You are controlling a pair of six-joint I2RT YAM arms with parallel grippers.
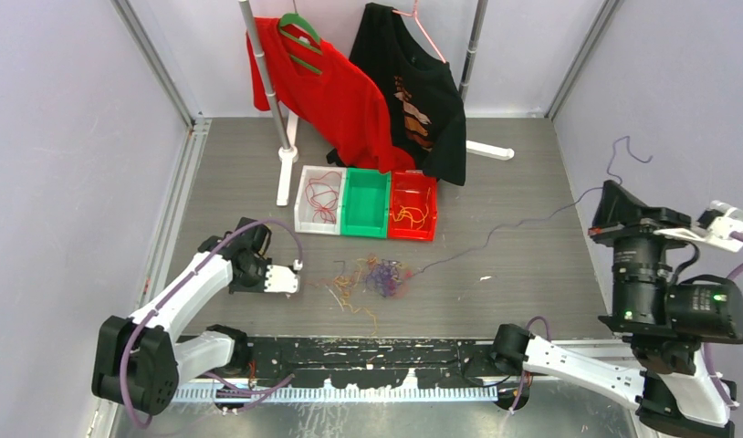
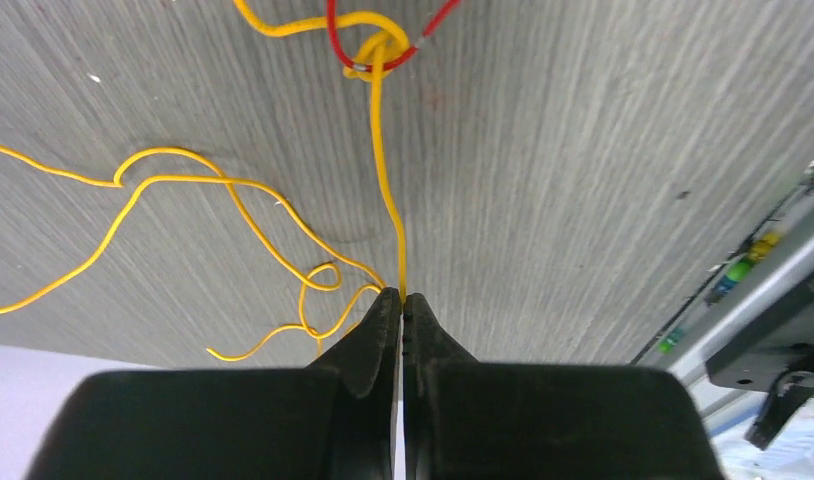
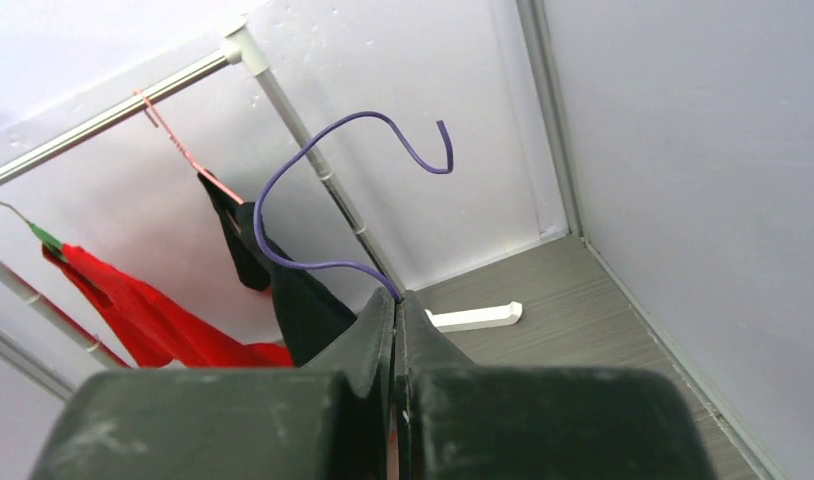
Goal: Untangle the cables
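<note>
A tangle of thin red, yellow-orange and purple cables [image 1: 379, 276] lies on the grey table in the middle front. My left gripper [image 1: 298, 271] sits just left of it, shut on a yellow cable [image 2: 381, 160] that runs from my fingertips to a knot with a red cable [image 2: 381, 48]. My right gripper [image 1: 612, 190] is raised at the far right, shut on a long purple cable [image 1: 505, 228] that stretches back to the tangle. In the right wrist view the purple cable's free end [image 3: 283, 180] curls above the shut gripper [image 3: 398, 297].
Three bins stand behind the tangle: white [image 1: 301, 201] with red cables, green [image 1: 365, 205], and red [image 1: 413, 237] with yellow cables. A clothes rack [image 1: 286, 173] holds a red shirt [image 1: 336, 96] and a black shirt [image 1: 423, 100] at the back. White walls enclose the table.
</note>
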